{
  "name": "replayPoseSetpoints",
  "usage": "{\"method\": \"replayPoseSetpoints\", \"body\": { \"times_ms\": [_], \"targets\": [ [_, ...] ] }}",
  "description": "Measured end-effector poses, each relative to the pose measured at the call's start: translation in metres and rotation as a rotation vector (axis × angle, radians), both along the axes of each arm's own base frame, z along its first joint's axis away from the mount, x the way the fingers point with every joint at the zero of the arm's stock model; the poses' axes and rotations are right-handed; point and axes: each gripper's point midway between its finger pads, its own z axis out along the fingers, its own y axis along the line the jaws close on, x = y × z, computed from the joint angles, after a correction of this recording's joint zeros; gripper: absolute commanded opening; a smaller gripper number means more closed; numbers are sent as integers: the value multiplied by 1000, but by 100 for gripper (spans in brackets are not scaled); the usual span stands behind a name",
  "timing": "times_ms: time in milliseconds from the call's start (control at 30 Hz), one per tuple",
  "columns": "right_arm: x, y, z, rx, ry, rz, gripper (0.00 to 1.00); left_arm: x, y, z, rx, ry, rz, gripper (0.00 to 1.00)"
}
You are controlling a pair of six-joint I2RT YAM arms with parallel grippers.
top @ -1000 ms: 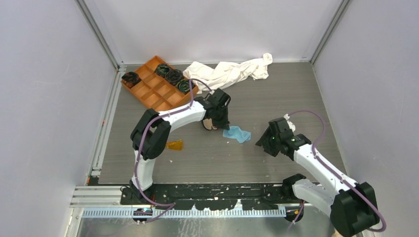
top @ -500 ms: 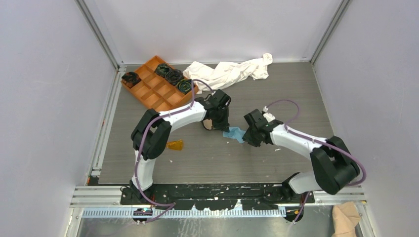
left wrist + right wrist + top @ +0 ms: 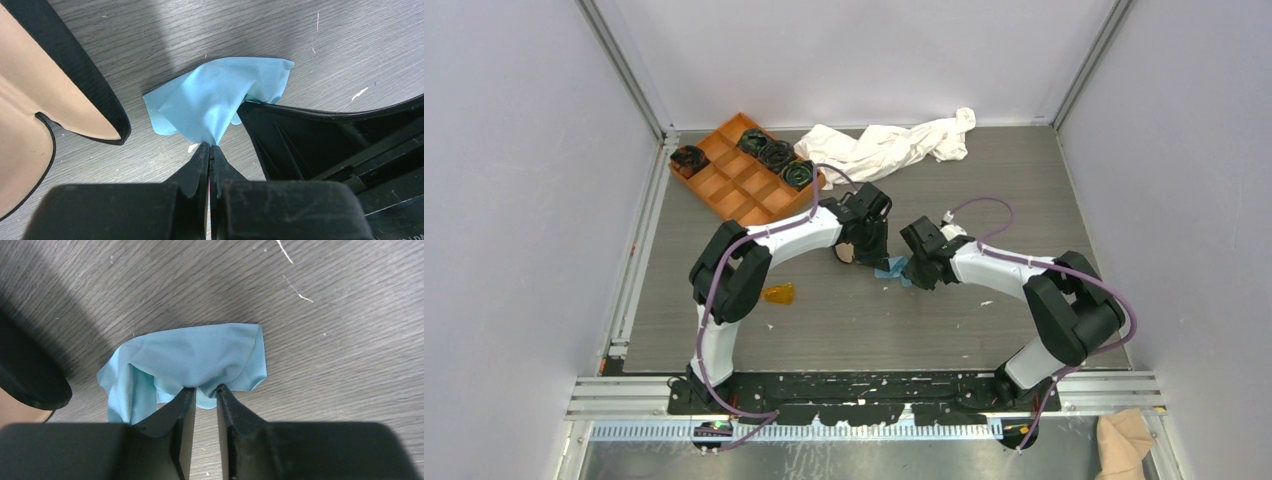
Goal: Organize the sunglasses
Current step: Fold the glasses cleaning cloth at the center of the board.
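Our left fingers (image 3: 209,146) are pressing together on a corner of the light blue cloth (image 3: 215,95), which is lying crumpled on the grey desk (image 3: 944,320). Our right fingers (image 3: 205,392) are standing only a little apart at the opposite edge of the same cloth, with a fold of it sitting between the tips; we cannot tell whether they are already clamping it. The open black glasses case (image 3: 50,100) with beige lining is lying just beside the cloth, under our left wrist. The sunglasses (image 3: 776,293), with their orange-amber lenses, are lying on the desk near the elbow of our left arm, well apart from both grippers and from the case. At the far left an orange compartment tray (image 3: 724,175) is holding dark items, and a white cloth (image 3: 884,145) is lying beside it.
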Motion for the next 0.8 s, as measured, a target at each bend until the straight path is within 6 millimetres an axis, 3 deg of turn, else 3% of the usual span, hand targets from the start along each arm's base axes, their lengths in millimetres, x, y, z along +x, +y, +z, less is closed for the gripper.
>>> {"method": "replayPoseSetpoints", "body": {
  "times_ms": [133, 400, 600, 700, 800],
  "targets": [
    [1, 3, -2, -13, -4, 4, 1, -1, -1, 0, -6, 6, -4, 0],
    [-5, -3, 4, -34, -8, 14, 0, -2, -1, 1, -9, 6, -22, 0],
    [-15, -9, 45, -5, -74, 61, 0, -11, 1, 3, -15, 29, -41, 0],
    [-22, -12, 69, 22, -121, 88, 0, -24, 6, 12, -35, 44, -57, 0],
    [-33, -19, 81, 34, -148, 110, 0, -33, 8, 27, -58, 41, -77, 0]
  ]
}}
